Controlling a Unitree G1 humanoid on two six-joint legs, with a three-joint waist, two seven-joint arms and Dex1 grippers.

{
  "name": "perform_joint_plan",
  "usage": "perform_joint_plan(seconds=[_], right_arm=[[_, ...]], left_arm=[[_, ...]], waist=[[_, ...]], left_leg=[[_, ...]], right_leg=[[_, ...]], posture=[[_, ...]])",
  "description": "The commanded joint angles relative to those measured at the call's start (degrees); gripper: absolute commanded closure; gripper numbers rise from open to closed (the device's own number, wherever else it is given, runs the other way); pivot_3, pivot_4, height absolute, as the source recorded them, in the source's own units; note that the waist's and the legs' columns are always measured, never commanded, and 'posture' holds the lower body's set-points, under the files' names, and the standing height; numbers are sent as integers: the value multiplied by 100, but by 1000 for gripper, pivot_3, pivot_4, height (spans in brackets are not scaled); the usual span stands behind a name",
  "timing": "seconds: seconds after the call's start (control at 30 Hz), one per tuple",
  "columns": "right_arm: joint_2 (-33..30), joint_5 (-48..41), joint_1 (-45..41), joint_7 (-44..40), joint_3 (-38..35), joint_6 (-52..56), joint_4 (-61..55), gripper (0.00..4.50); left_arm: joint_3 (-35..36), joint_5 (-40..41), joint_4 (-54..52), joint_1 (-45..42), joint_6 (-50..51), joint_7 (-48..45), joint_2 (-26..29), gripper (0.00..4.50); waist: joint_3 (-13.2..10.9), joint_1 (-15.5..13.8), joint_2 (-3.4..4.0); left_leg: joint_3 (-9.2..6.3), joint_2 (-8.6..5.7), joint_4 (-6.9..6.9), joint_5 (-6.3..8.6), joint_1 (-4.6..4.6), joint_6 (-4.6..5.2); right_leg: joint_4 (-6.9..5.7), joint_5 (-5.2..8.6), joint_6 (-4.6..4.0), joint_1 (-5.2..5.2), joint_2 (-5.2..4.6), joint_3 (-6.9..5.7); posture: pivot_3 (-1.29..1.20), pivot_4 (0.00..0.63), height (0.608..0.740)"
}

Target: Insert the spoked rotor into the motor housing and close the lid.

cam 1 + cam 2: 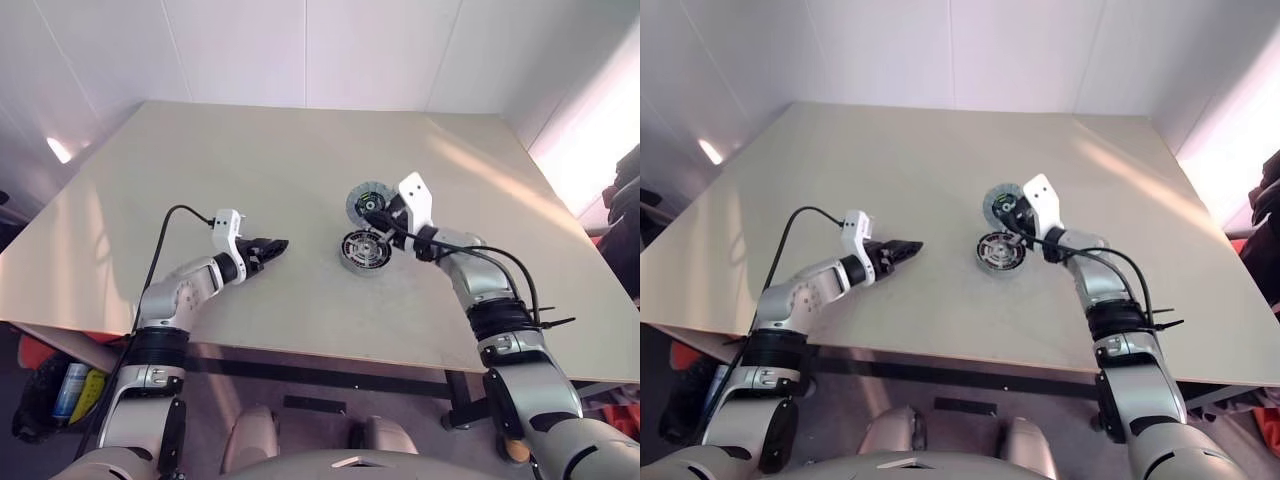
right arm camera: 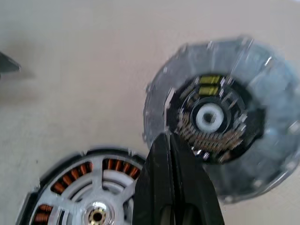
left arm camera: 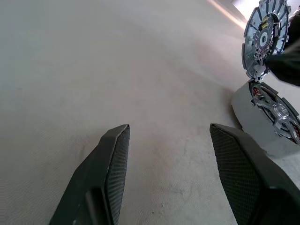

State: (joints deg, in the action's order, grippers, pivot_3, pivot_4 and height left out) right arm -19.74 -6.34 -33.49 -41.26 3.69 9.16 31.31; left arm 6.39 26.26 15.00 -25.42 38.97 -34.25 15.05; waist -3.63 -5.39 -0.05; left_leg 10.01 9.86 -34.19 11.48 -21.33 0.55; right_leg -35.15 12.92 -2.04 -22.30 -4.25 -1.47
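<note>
The right gripper [image 1: 372,217] has its two black fingers [image 2: 174,185] pinched fully together on the edge of the lid [image 1: 366,202], which it carries tilted up on edge, clear of the table [image 1: 250,160]. In the right wrist view the lid's dark centre faces the camera, with coppery windings, two yellow parts and a white hub inside the pale finned rim. Gripping at the rim rather than across the face leaves the whole disc free to be lowered flat, which is probably why it is held this way.

Just below and beside those fingertips sits the motor housing [image 1: 364,250], resting flat on the table. The spoked rotor [image 2: 96,194] already lies inside it: silver spokes and a bright central hub, with orange-brown coils showing through the gaps (so the first half of the task looks done). The lid's lower edge hangs near the housing's far rim, but whether the two touch cannot be told. Closing would seem to call for tipping the lid down and centring it over the rotor.

Well apart from all this, the left gripper [image 1: 268,249] hovers low over bare table with its fingers partly open and nothing between them. It points towards the housing, which appears at the edge of the left wrist view, perhaps ready to steady it.
</note>
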Motion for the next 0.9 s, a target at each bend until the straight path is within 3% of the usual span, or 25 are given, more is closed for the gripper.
perform_joint_plan(seconds=[0.03, 0.3, 0.67, 0.9], right_arm=[[94, 82, 108, 25, 46, -190, 221, 4460], [30, 92, 81, 76, -36, -340, 216, 4460], [-162, -517, 60, -423, -319, -79, -1273, 4460], [-109, -351, 471, -377, -201, -127, -871, 4460]], left_arm=[[58, 50, -184, -75, -38, -30, 54, 1621], [63, 43, -150, -102, -46, -26, 84, 1621], [37, 34, -99, -145, -72, -59, 75, 1621], [40, 25, -85, -175, -80, -69, 90, 1621]], waist=[[0, 4, 0], [0, 10, 0], [-1, 3, 1], [-1, -7, 1]], left_leg=[[0, 0, 0, 0, 1, 0], [0, 1, 0, 0, 24, 0], [0, 1, 2, 2, 2, 3], [0, 0, 2, 2, 3, 4]], right_leg=[[0, 0, 0, 0, 0, 0], [-1, 0, 0, 20, 0, 0], [2, 0, 0, 1, 0, 0], [5, 0, 0, 4, 0, 0]], posture=[[0, 0, 740], [0, 0, 740], [0, 0, 740], [0, 0, 740]])
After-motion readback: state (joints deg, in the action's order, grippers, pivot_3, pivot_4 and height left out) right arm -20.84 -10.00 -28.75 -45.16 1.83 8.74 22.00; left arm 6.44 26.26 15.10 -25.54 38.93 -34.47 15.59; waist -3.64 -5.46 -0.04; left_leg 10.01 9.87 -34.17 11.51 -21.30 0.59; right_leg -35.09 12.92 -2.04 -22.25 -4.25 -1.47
